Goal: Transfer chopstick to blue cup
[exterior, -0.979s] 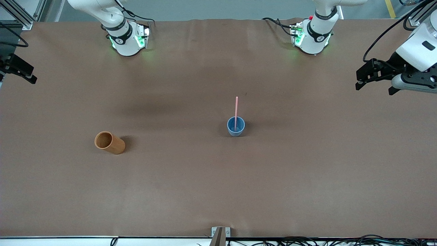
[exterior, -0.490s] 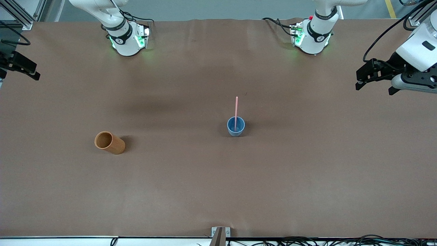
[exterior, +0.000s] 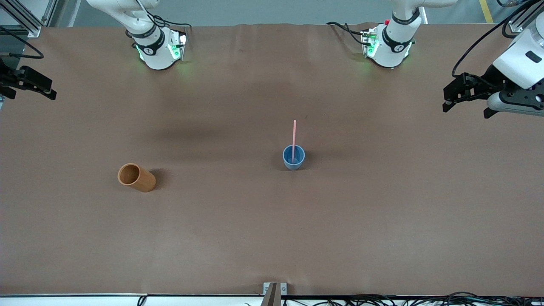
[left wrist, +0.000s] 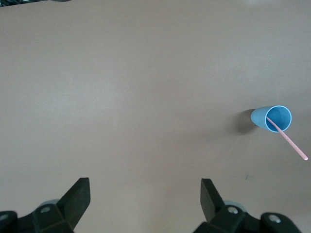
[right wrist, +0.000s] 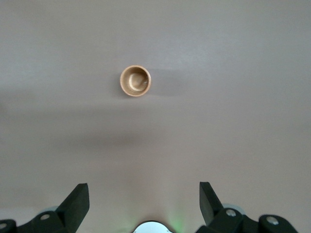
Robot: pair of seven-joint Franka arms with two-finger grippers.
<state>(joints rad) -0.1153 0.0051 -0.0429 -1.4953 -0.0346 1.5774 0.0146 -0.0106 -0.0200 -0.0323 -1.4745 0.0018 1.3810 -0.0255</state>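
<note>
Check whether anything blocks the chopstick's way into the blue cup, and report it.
Nothing does: the chopstick already stands in the blue cup, leaning on its rim. The orange cup stands apart, toward the right arm's end. Both claws, left and right, are open and empty at the table's ends.

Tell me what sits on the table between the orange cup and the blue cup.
Nothing: the front view shows only bare brown table between the orange cup and the blue cup, which holds the chopstick.

Left end effector (exterior: 466,105) and right end effector (exterior: 32,87) hang wide open, both empty
</note>
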